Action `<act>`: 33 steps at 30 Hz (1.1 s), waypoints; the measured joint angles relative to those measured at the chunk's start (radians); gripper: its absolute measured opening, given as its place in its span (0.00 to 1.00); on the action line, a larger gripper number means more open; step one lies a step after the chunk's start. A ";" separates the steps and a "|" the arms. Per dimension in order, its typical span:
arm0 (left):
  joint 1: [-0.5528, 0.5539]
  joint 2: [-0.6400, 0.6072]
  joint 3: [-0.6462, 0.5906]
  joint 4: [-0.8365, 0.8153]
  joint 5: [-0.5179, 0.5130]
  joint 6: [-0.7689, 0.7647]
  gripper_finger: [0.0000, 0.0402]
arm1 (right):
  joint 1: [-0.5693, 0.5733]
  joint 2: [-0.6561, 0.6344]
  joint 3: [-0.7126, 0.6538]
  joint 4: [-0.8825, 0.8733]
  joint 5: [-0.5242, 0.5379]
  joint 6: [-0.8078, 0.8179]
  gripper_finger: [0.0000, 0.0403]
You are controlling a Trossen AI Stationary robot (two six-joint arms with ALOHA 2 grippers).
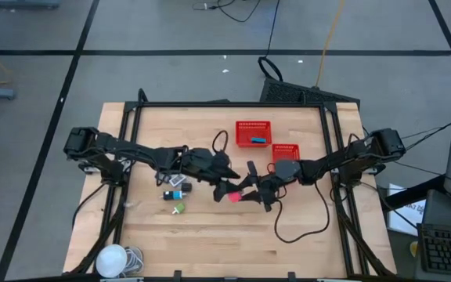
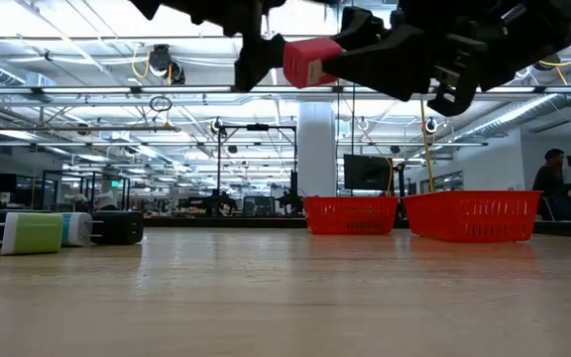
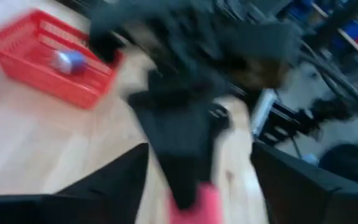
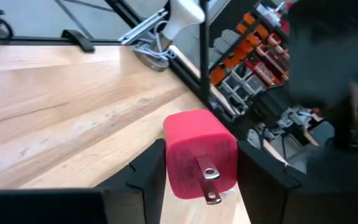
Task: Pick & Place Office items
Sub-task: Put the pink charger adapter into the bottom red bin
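Pink is the colour of the item now being handed over: a small pink plug block with two metal prongs is sitting between the fingers of the right tool, raised well above the table near its middle. In the right wrist view the two dark fingers are pressing against both sides of the block, so the right tool is judged to be gripping it. The left tool is meeting it just beside the block; in its own wrist view its fingers are standing apart with the block between their tips but touching neither, so it is judged to be letting go.

The step in hand is judged to be a hand-over from left arm to right arm, at the point where the giver is releasing. The next move is calling for the left tool to back clear without brushing the block, and for the right arm to be carrying the block to a red basket lying just behind the right arm. A second red basket, farther back, is already holding a blue piece.

Other items are waiting on the table to the left of the tools: a green-and-white piece, a blue-and-white piece and a black piece, close together.

No brand, label or readable writing is showing on the block, the baskets or the other items.
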 joint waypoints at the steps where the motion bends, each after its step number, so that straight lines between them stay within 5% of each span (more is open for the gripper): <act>1: 0.003 -0.005 -0.001 0.007 0.013 0.010 0.76 | 0.000 -0.001 0.000 -0.003 0.002 0.000 0.38; 6: 0.053 -0.083 -0.001 -0.016 0.096 0.172 0.89 | 0.000 -0.002 0.002 -0.031 0.059 0.013 0.38; 11: 0.103 -0.202 -0.002 -0.218 0.132 0.220 0.95 | -0.005 -0.065 0.002 -0.136 0.133 0.024 0.38; 18: 0.019 -0.357 -0.014 -0.326 -0.145 0.388 0.95 | -0.051 -0.247 0.001 -0.403 0.198 0.155 0.38; 24: -0.055 -0.485 -0.201 -0.163 -0.351 0.435 0.95 | -0.123 -0.402 0.002 -0.627 0.281 0.347 0.38; 33: -0.029 -0.577 -0.605 0.324 -0.437 0.357 0.94 | -0.267 -0.491 0.106 -1.209 0.400 0.641 0.38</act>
